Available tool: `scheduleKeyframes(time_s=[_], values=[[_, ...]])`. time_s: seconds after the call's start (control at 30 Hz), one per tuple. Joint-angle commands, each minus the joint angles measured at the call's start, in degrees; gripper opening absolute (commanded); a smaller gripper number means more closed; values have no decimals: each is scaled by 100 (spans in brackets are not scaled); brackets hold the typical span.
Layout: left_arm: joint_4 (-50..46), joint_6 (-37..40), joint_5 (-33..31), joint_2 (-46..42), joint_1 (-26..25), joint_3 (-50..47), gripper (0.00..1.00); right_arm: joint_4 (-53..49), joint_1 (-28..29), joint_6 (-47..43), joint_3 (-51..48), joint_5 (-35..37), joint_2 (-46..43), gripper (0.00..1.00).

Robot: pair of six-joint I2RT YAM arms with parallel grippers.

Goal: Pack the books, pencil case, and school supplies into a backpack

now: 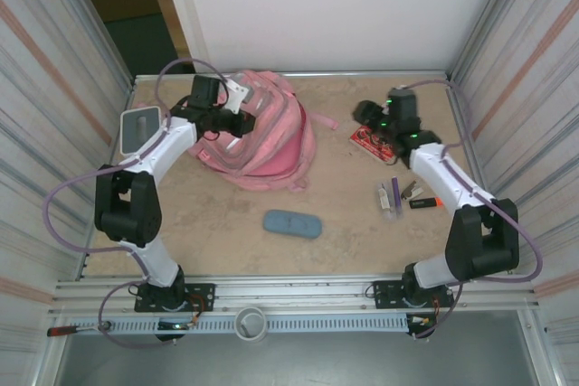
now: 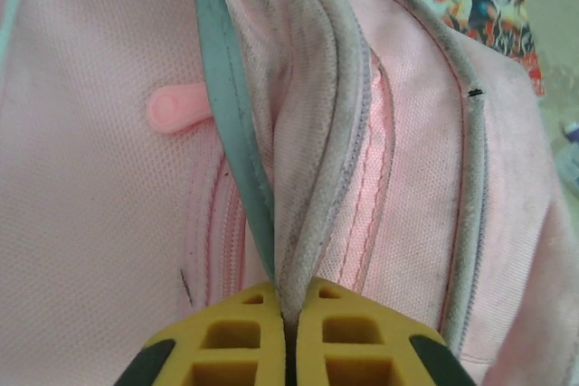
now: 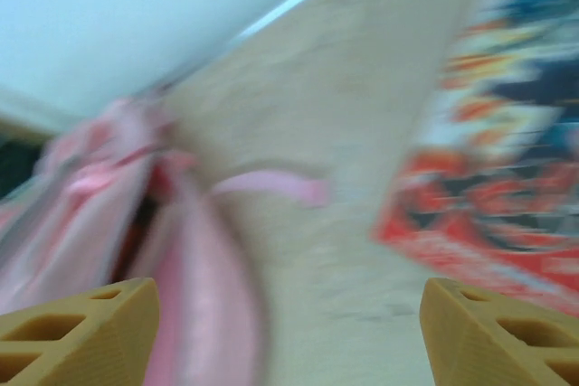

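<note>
The pink backpack (image 1: 271,137) lies toward 11 o'clock on the table (image 1: 208,214). The left gripper (image 2: 289,318) is clamped on a fold of the bag's grey trim beside the zip, its yellow fingers pressed together with the fabric between them. The right gripper (image 3: 288,339) hovers at about 2 o'clock, jaws wide apart, high above the table near the comic book (image 1: 375,144); the wrist view is blurred, with the book at its 2 o'clock and the bag's mouth at its 9 o'clock. The pencil case (image 1: 292,223) rests at 6 o'clock from the bag, well apart from it. The pens and small pieces (image 1: 398,196) lie at 4 o'clock, near the right arm.

The step looks like fetching the comic book while the left arm holds the bag open. To do it well, the left arm would lift the trim up and toward 9 o'clock so the mouth gapes. The right gripper should take the thin book by one edge, since it lies flat. The book could then go in edge-first, toward 9 o'clock, clear of the loose strap (image 3: 271,187).
</note>
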Motion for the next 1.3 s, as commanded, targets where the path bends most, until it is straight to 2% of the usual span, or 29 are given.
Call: scheduleKeyframes(time_s=[0.0,0.13,0.3,0.43,0.53,0.77,0.87,1.07,1.27], values=[[515,75,-157,-181,-217,-313,26,-1375,-752,-632,177,-481,222,77],[502,-51,-619,-308,-462,-438,54,-1681,-1384,-701,519,-613,789,77],[755,-198,-957,-712,-837,-715,69,-1880,-1652,-810,1132,-625,1736,75],[815,-181,-1155,-899,-1120,-826,71,-2077,-1765,-963,1783,-556,2648,72],[758,-180,-1211,-946,-1245,-878,71,-2081,-1858,-1131,2143,-986,3176,67],[765,-231,-1218,-975,-1389,-1085,71,-2146,-1851,-1417,2447,-1263,3629,55],[766,-229,-1176,-921,-1443,-1105,71,-2223,-1825,-1492,2454,-1264,3752,46],[689,-189,-1179,-872,-1530,-1129,71,-2367,-1690,-1728,2364,-1041,3806,21],[610,-146,-1213,-933,-1617,-1071,71,-2551,-1415,-1981,2147,-965,3560,3]])
